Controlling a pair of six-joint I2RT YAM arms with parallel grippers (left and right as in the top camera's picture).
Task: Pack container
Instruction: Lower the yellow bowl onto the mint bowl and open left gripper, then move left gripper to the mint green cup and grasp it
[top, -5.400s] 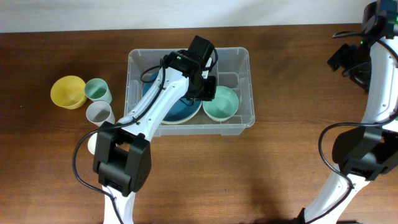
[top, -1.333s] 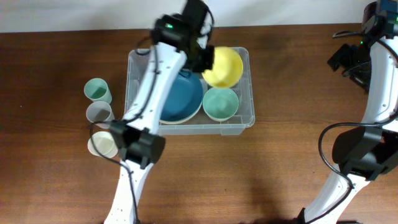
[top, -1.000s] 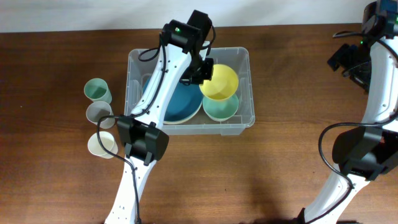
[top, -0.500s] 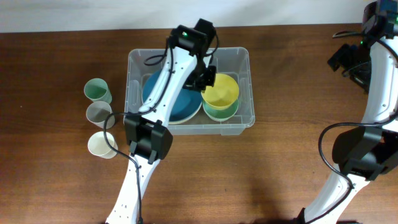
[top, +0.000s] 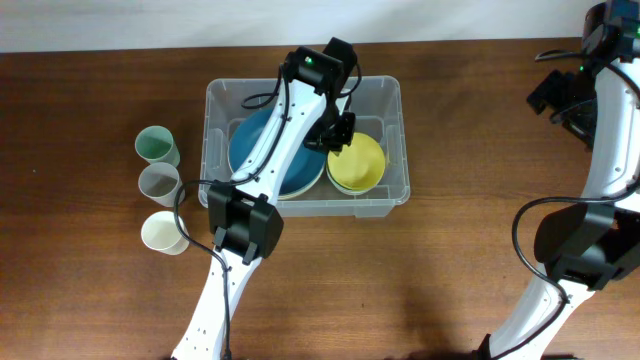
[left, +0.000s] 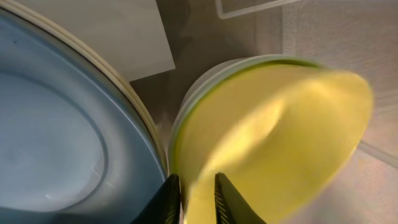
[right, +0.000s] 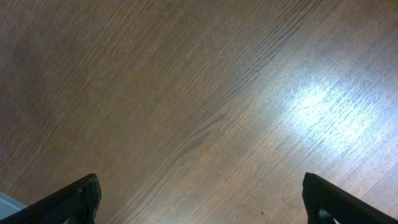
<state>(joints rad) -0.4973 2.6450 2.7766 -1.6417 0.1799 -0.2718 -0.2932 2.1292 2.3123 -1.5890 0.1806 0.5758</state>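
Clear container (top: 401, 130), white label (left: 112, 31), left claw (left: 194, 199) astride yellow bowl (left: 280, 137)

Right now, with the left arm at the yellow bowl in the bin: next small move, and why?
Probably open the left jaws wider, then lift straight up. The yellow bowl already sits nested in the green bowl inside the container, and the jaws straddle its rim; grip unclear.

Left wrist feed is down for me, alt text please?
A yellow bowl sits nested in a pale green bowl inside the container, with the left pincer straddling its near rim; whether it grips the bowl is unclear. A blue plate fills the left side, and a white label shows on the container's base.
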